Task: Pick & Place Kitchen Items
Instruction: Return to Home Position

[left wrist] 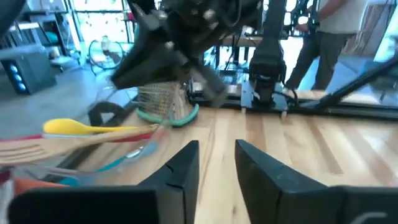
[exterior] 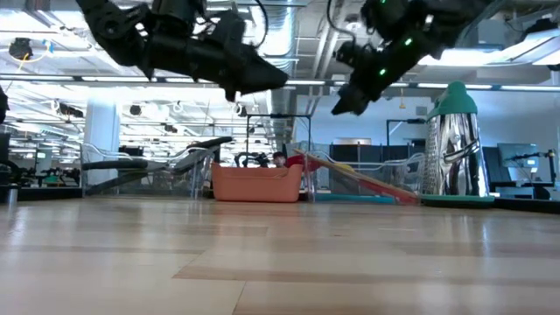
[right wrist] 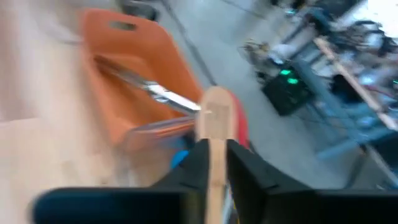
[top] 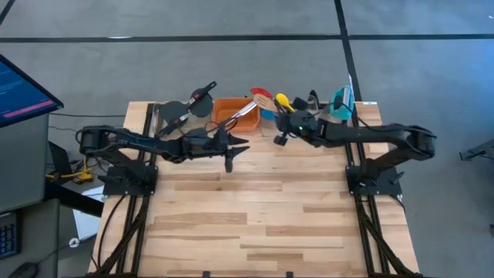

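The kitchen items lie at the table's far edge. Metal tongs [top: 241,114] lie in the orange bin [top: 224,108]. Right of it a wooden fork [top: 262,99], a red spoon [top: 257,92] and a yellow spoon [top: 282,100] rest together in a clear bin. Black pans [top: 193,104] lie left of the orange bin. My left gripper [top: 239,145] hangs open above the table, near side of the orange bin, with nothing between its fingers [left wrist: 186,168]. My right gripper [top: 284,130] hangs raised near the fork and spoons, its fingers [right wrist: 245,168] drawn close; the fork's head [right wrist: 217,112] shows beyond them.
A steel grater with a teal top [exterior: 455,149] stands at the far right. A monitor [top: 23,93] stands off the table's left side. A person [left wrist: 336,25] stands beyond the right edge. The near half of the wooden table [top: 255,224] is bare boards.
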Motion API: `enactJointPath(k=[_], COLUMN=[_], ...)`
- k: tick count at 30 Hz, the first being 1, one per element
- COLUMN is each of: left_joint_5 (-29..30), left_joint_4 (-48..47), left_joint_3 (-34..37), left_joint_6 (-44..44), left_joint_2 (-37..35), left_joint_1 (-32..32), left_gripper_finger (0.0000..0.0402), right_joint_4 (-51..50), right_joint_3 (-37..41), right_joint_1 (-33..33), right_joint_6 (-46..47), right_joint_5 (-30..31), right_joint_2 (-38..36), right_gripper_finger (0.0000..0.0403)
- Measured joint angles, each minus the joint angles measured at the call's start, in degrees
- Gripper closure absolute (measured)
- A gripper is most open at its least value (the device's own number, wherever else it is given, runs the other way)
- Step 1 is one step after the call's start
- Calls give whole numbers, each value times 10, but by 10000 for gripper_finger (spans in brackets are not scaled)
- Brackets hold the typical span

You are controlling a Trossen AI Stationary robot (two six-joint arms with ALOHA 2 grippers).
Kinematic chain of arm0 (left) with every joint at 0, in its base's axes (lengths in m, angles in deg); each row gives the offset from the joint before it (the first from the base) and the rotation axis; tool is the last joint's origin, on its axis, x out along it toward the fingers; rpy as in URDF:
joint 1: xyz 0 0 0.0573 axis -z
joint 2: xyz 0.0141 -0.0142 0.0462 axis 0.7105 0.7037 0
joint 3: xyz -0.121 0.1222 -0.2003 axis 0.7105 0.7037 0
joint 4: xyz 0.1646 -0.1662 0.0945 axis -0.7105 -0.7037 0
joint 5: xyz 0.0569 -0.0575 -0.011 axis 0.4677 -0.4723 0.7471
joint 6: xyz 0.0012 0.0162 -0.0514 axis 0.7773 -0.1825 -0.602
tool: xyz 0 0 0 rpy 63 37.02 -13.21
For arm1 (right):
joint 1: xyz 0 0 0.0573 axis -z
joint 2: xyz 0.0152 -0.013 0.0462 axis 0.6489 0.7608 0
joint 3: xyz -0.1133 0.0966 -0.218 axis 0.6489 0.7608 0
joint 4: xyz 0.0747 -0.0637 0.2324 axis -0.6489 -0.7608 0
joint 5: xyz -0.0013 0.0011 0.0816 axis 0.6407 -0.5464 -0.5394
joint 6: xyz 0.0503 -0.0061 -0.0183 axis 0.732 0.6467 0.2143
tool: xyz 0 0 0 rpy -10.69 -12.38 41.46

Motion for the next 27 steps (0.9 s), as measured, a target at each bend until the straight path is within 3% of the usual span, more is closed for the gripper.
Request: enactJointPath(k=[2,5,9,13,19,27], left_joint_5=[3,7,3,-4,-5,-5], left_joint_4=[-11,-16,-41,-91,-203,-388], left_joint_3=[16,49,99,146,174,174], left_joint_6=[21,41,43,32,30,29], left_joint_2=[-31,-89,-179,-283,-431,-597], left_joint_1=[0,0,-8,-12,-11,-11], left_gripper_finger=[325,354,394,398,400,400], right_joint_4=[-34,-84,-130,-157,-168,-150], right_joint_3=[0,0,0,0,11,85], right_joint_1=[-15,-30,-42,-56,-84,-92], right_joint_6=[14,50,91,114,117,150], right_joint_5=[-20,-70,-183,-262,-261,-257], right_joint_2=[-24,-60,-108,-156,-221,-337], right_gripper_finger=[391,387,391,399,401,402])
